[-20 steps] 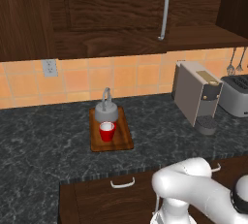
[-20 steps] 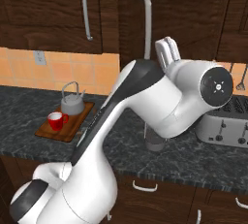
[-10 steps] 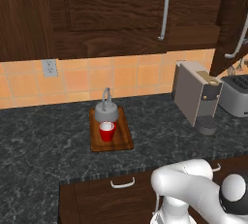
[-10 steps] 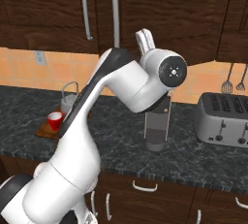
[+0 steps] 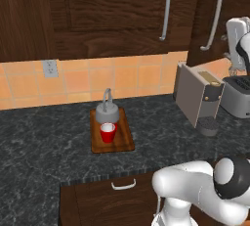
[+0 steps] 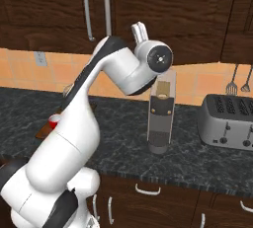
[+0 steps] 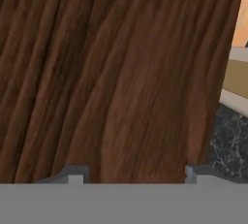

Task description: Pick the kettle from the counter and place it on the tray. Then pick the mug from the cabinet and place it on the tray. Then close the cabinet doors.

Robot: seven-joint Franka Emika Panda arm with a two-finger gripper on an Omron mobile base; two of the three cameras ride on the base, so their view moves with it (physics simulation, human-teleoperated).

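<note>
The grey kettle (image 5: pixel 107 111) and the red mug (image 5: pixel 108 132) both stand on the wooden tray (image 5: pixel 124 142), which rests on the dark counter (image 5: pixel 44 142). Above them the cabinet has its left door (image 5: pixel 112 10) flush. Its right door (image 5: pixel 215 39) is still ajar, with its left edge a little forward. My gripper (image 6: pixel 140 28) points up at the front of the right door, close to the wood. In the hand view the gripper (image 7: pixel 133 175) is open with nothing between the fingertips (image 7: pixel 76 174). My arm hides most of the tray in the right base view, where the mug (image 6: pixel 53 120) peeks out.
A boxy coffee machine (image 5: pixel 197 95) stands on the counter right of the tray, with a toaster (image 6: pixel 227 121) beyond it. Utensils (image 6: pixel 237 81) hang on the tiled wall. Drawer fronts (image 5: pixel 122 185) run below the counter edge.
The right cabinet door has swung from wide open to almost shut, with my hand following it to the left. The jaws have narrowed somewhat. Kettle, mug and tray have not moved.
</note>
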